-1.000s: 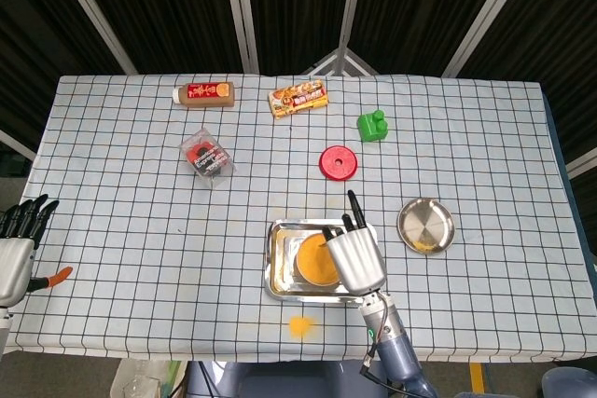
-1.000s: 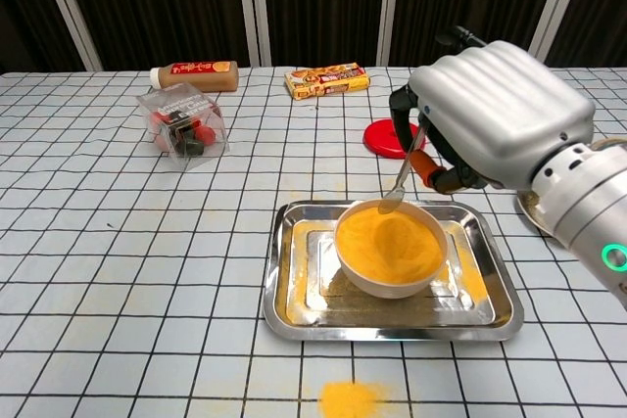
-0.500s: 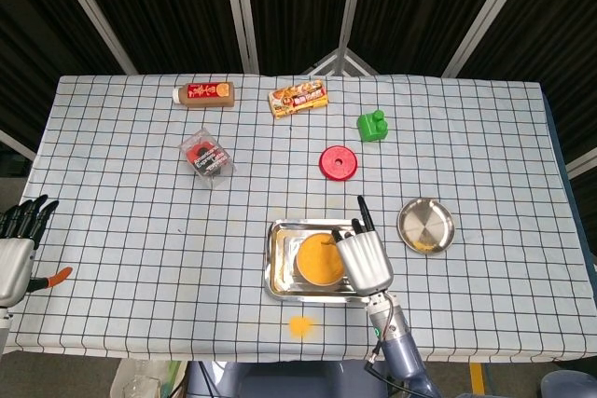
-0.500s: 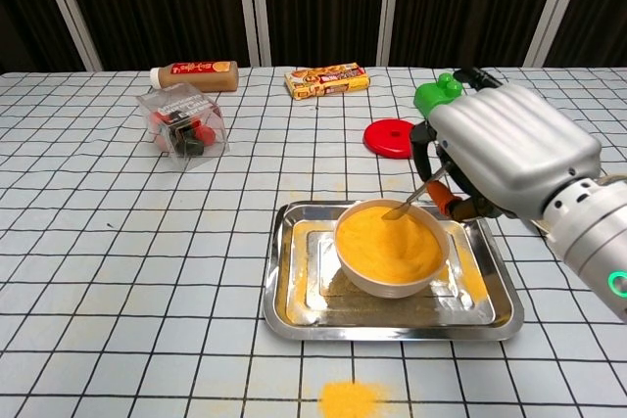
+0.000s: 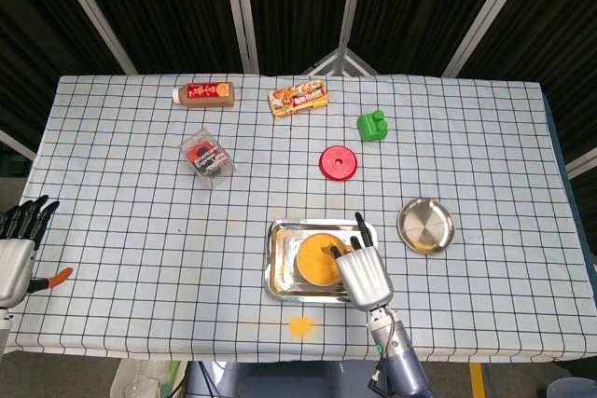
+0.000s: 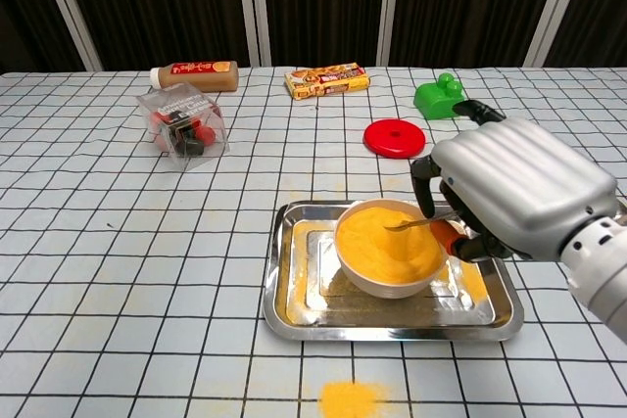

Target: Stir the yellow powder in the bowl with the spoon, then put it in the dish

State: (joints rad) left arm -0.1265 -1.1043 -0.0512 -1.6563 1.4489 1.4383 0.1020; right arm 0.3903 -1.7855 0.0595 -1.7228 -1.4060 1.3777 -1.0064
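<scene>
Currently we grip the spoon (image 6: 416, 224) in our right hand (image 6: 514, 198), shaft laid low so its tip rides in the yellow powder (image 6: 387, 242) for stirring. Bowl (image 6: 377, 281) sits in the tray (image 6: 294, 310); dish (image 5: 426, 226) waits at 3 o'clock. Left hand (image 5: 17, 249) idles, fingers apart, holding nothing.

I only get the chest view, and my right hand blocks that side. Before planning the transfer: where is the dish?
Observer: In the head view, the round metal dish sits on the table right of the tray, apart from it.
Operator: Anything in it?
Observer: A little yellow powder at its near edge.
Operator: And the left hand?
Observer: The left hand is at the table's left edge, fingers apart, far from the tray.
</scene>
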